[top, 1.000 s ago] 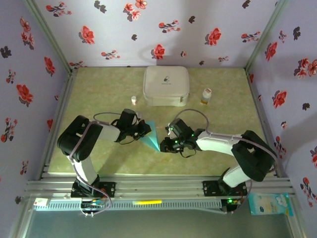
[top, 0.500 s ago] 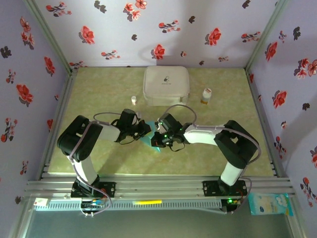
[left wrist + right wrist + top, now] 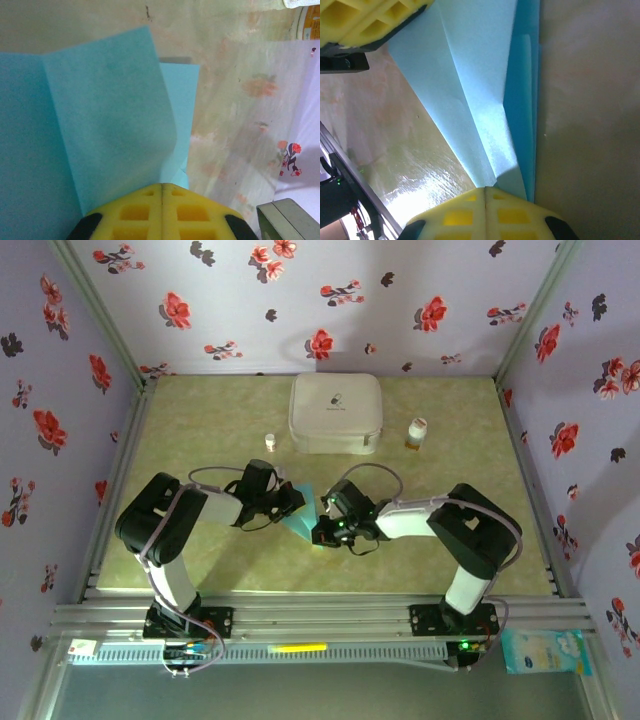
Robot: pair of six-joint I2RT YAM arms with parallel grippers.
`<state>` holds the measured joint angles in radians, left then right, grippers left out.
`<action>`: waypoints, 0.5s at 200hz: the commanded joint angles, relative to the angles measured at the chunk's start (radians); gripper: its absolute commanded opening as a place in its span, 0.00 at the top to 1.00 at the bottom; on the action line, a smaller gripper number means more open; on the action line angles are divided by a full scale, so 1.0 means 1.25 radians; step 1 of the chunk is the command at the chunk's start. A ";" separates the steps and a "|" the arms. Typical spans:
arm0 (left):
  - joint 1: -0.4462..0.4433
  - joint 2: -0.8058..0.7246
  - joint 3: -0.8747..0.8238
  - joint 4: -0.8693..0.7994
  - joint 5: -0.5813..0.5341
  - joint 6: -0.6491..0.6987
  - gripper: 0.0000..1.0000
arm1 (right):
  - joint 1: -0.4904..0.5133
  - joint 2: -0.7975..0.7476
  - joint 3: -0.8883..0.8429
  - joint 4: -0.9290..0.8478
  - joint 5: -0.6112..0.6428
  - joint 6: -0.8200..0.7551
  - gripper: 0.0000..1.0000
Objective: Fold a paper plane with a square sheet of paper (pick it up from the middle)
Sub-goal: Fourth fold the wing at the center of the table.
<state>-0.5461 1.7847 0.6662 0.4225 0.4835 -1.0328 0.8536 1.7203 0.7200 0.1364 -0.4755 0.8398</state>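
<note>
Mid-bench lies a teal paper plane [image 3: 300,527], approx. half made: long creases and layered flaps are in, wing folds prob. left to do. Left tool [image 3: 162,187] pinches one end, pads pressed together. Right tool [image 3: 485,189] pinches the narrow end. Bare bench [image 3: 200,420] lies around; white case [image 3: 335,413] sits well behind.

A white rounded zip case [image 3: 335,413] lies flat at the far middle of the olive-green marbled tabletop [image 3: 200,420]. Just beside its left front corner stands a small white jar [image 3: 270,441]; near its right, an amber bottle with a white cap [image 3: 417,433]. Purple wallpaper with red flowers [image 3: 200,290] surrounds the table
</note>
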 commanded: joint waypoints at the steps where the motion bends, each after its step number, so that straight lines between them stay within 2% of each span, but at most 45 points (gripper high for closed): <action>1: 0.007 0.015 -0.032 -0.077 -0.047 0.014 1.00 | 0.004 -0.005 -0.043 -0.003 0.005 0.024 1.00; 100: 0.012 0.014 -0.039 -0.073 -0.052 0.007 1.00 | 0.007 -0.097 -0.161 0.011 -0.003 0.045 0.99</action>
<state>-0.5453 1.7847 0.6590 0.4366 0.4835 -1.0332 0.8539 1.6192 0.5629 0.2451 -0.4763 0.8845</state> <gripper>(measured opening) 0.046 0.046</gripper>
